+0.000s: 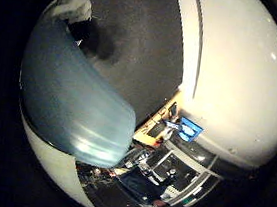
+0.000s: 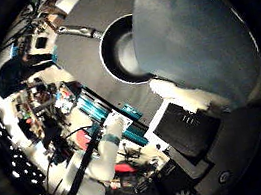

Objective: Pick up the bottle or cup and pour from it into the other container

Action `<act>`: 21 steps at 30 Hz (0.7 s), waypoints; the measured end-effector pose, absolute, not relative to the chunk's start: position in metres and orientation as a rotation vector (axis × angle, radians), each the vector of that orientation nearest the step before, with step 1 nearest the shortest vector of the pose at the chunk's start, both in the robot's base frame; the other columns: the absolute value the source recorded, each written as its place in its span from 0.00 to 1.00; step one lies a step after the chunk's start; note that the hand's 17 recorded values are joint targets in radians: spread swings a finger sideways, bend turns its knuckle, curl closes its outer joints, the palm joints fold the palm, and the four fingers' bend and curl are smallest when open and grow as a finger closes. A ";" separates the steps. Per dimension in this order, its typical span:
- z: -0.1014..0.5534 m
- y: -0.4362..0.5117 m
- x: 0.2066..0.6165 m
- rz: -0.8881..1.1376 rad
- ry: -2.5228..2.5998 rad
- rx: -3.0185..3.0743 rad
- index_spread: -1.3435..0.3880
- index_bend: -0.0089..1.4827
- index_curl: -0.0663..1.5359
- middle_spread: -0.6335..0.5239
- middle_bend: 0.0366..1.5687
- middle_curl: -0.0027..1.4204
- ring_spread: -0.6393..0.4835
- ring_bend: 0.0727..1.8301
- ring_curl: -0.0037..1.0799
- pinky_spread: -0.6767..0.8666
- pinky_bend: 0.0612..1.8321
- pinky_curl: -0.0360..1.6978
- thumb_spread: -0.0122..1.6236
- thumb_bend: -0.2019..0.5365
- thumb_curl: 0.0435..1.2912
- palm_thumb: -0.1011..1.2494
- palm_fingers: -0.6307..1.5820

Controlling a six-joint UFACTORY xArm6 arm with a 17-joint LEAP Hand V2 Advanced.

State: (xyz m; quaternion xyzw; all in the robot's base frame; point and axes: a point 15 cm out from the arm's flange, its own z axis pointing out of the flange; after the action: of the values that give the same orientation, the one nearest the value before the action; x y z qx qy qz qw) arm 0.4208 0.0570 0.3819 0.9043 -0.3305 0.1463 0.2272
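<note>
While we hold the blue cup (image 2: 196, 40) close against the palm, the hand (image 2: 187, 130) looks curled round it, though we cannot fully see the fingers. Beyond its rim, toward nine o'clock, the pan (image 2: 120, 53) sits on the table (image 2: 80, 15).

The setting is a laboratory or robotics workshop. A black mat covers the counter (image 2: 88, 59), bordered by teal-anodised aluminium framing (image 2: 95, 111), with cluttered benches of equipment (image 2: 36, 109) and a lit computer monitor (image 1: 190, 129) beyond it.
</note>
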 end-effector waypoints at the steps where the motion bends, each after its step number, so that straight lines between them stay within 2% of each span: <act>1: 0.381 0.061 0.420 0.409 -0.896 2.477 0.49 0.40 0.73 0.26 0.57 0.76 0.33 0.68 0.67 0.24 0.71 0.50 0.32 0.23 0.55 0.80 0.71; 21: 0.355 0.105 0.421 0.501 -0.748 2.295 0.48 0.37 0.74 0.24 0.55 0.77 0.32 0.66 0.68 0.25 0.70 0.51 0.32 0.23 0.55 0.79 0.72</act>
State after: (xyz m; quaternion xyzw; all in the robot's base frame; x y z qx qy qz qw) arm 0.4211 0.1054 0.3547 0.8782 -0.2863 0.1916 0.3317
